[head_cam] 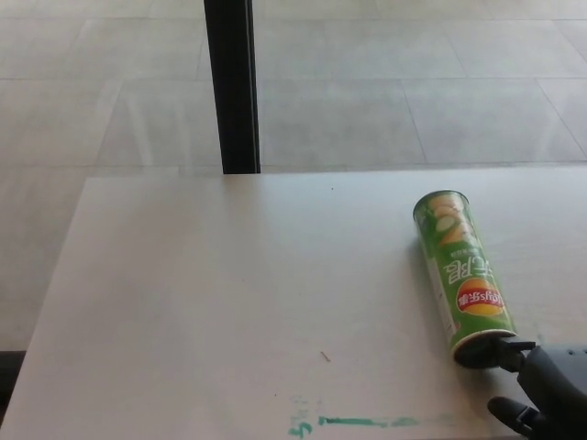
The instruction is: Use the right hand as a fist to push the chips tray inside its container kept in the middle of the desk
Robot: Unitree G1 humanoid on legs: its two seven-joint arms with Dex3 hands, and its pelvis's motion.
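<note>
Bench [229, 293]: pale, smooth, matt top with a faint sheen, smeared green paint-like marks [367, 422] along the lower edge of the frame. Chips container [461, 275] at right: glossy printed green wrap, looks like coated paper or card, with a pale rim around a dark opening at its near end; right hand [541, 385] in the lower right corner is black to dark grey matt plastic. Floor [413, 82] across the top: large pale tiles, smooth, slightly reflective; black post [231, 82] at upper left has a smooth satin finish, material unclear.
</note>
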